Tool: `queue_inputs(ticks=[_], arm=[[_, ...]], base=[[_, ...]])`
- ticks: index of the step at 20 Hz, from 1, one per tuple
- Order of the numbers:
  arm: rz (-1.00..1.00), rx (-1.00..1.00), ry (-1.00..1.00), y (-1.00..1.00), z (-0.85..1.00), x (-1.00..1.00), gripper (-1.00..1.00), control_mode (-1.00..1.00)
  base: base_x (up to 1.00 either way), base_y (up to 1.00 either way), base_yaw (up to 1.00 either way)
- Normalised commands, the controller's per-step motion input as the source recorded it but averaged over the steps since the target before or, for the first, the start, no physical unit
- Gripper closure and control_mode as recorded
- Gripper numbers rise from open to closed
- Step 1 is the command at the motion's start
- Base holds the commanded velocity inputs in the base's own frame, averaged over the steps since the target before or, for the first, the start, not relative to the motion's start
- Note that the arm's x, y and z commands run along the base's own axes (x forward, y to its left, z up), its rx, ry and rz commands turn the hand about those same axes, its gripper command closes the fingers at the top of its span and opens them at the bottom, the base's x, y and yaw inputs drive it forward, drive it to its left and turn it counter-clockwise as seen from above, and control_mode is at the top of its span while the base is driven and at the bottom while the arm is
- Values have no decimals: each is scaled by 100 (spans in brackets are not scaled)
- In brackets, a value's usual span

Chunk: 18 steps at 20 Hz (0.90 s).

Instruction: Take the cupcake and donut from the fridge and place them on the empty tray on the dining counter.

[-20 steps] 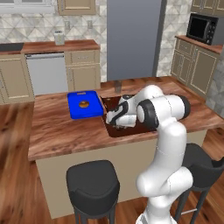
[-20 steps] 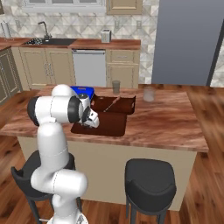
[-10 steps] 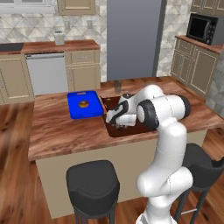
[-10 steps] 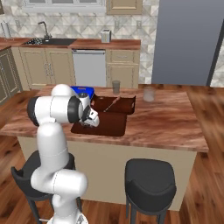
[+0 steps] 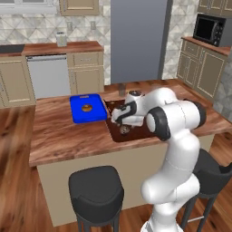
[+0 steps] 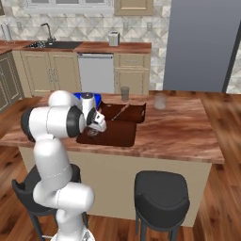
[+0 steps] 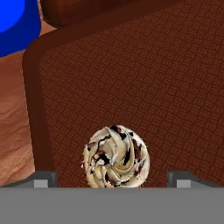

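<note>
The cupcake, dark with a swirled greyish-tan top, stands on the dark brown tray near its corner. My gripper hangs just over it, open, a fingertip on each side and clear of the cake. From the base views the gripper points down over the cupcake on the tray, which lies on the dining counter. The fridge stands behind with its doors shut. The donut is on the blue tray.
A bright blue tray with the brown donut lies left of the dark tray. Two glasses stand at the counter's far side. Dark stools sit in front of the counter.
The jaws have spread a little wider around the cupcake, which rests on the tray. The arm has lifted and drawn back a little.
</note>
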Motion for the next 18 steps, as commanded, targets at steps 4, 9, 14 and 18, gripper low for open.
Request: queue_inputs(ticks=[4,9,14,18], arm=[[0,0,0,-1,83,-46,-100,-100],[21,-9,-22,20,84,-100,-100,-100],[17,-5,-3,1,100,-100,-100,-100],[11,1,0,0,95,-100,-100,-100]], base=[[0,0,0],[0,0,0],[0,0,0],[0,0,0]])
